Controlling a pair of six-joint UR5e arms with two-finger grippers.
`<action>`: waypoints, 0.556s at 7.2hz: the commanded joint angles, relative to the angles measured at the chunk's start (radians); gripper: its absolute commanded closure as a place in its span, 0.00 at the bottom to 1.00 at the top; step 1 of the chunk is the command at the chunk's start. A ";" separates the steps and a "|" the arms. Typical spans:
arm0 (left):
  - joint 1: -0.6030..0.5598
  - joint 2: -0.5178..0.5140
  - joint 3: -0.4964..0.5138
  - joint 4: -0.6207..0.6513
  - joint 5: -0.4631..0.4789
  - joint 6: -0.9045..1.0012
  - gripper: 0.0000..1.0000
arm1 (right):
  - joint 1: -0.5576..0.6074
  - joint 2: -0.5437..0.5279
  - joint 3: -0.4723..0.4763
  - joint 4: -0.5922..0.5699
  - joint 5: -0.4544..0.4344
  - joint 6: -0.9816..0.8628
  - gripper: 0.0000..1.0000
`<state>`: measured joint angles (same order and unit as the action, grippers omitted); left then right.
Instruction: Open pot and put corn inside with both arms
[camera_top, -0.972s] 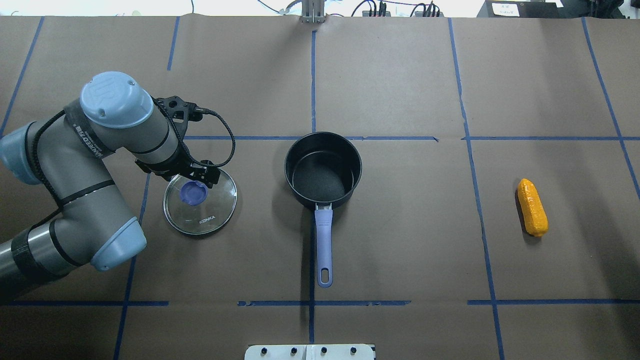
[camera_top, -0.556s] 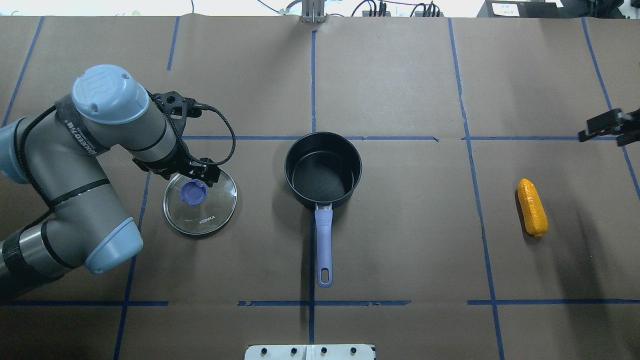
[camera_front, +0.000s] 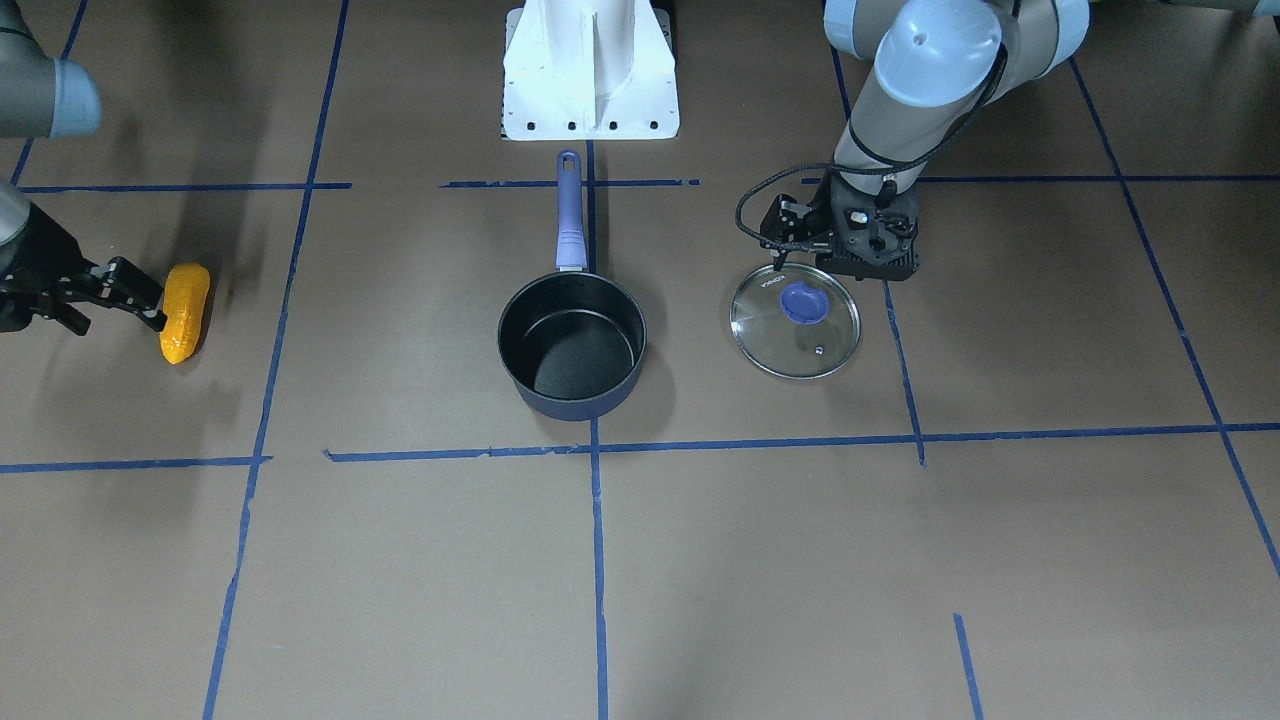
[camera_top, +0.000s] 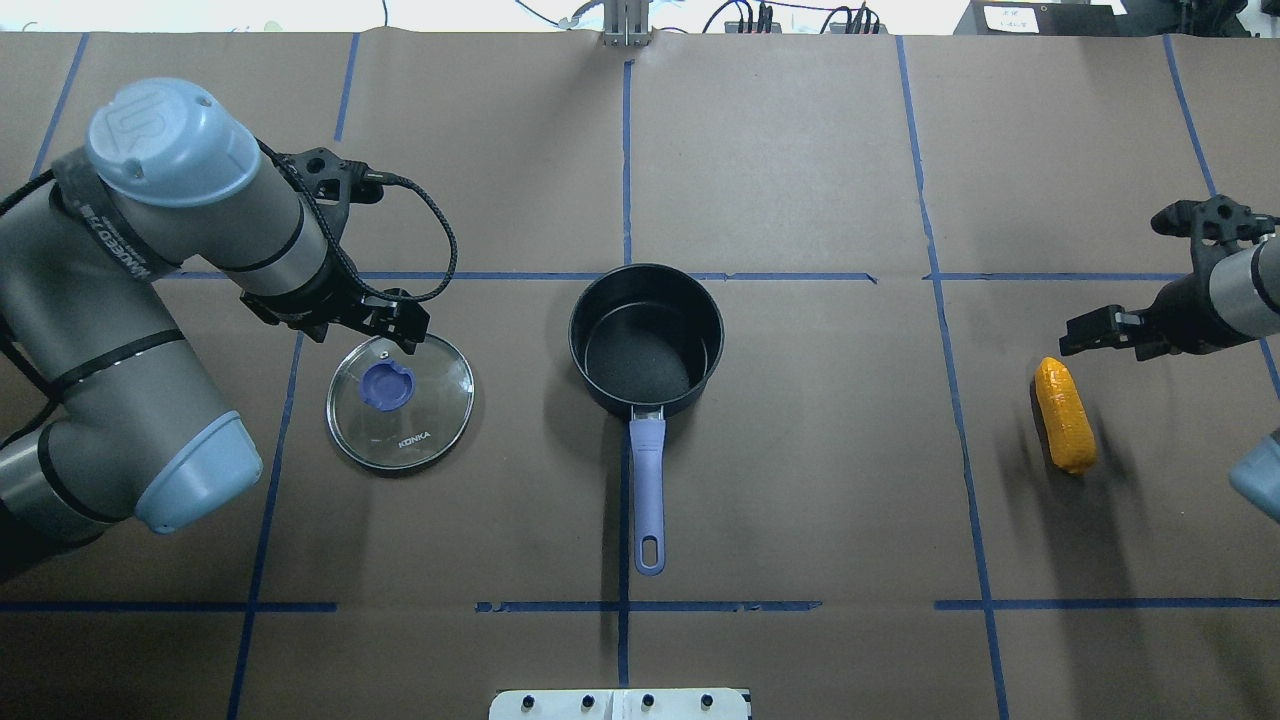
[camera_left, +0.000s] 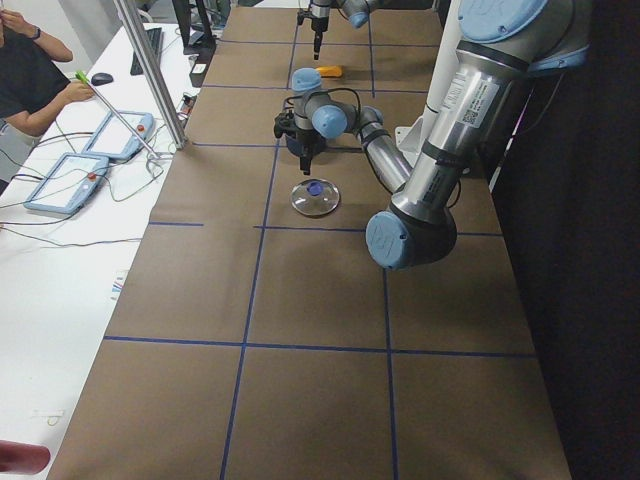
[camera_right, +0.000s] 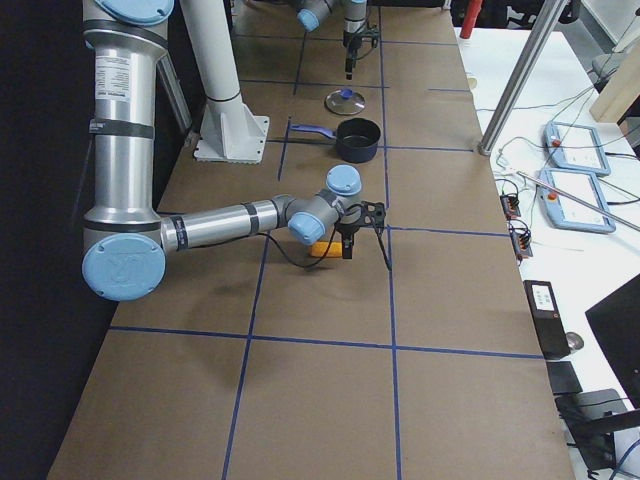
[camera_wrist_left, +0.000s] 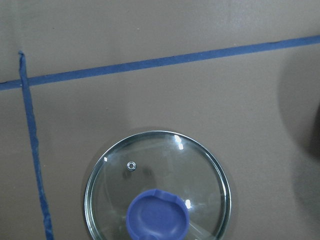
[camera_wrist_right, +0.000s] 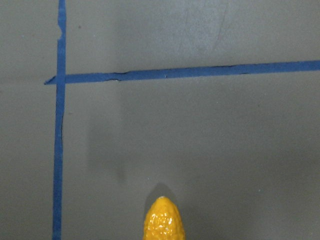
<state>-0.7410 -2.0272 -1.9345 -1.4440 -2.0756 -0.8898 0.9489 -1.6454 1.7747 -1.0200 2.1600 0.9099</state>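
Corn (camera_top: 1065, 415) lies far right on the surface (camera_top: 800, 480); it looks light, stiff, bumpy, apt to roll. My right claw (camera_front: 100, 300), jaws apart beside it, should pinch its middle.

The overhead camera looks down on the pot (camera_top: 645, 340) from its handle (camera_top: 648, 480) end, the front camera from the opposite end. Side cameras look along the table (camera_right: 330, 400) toward it. Wrist cameras look closely down on lid (camera_wrist_left: 157, 165) and corn (camera_wrist_right: 163, 220).
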 joint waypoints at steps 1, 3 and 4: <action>-0.017 -0.005 -0.031 0.037 -0.009 0.000 0.00 | -0.065 -0.025 0.002 0.001 -0.009 0.003 0.00; -0.035 -0.004 -0.049 0.037 -0.009 0.000 0.00 | -0.123 -0.027 -0.003 0.000 -0.041 0.003 0.00; -0.035 -0.001 -0.055 0.037 -0.009 0.000 0.00 | -0.142 -0.027 -0.015 -0.003 -0.052 0.001 0.00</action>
<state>-0.7727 -2.0307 -1.9810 -1.4072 -2.0845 -0.8897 0.8363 -1.6710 1.7700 -1.0203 2.1263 0.9124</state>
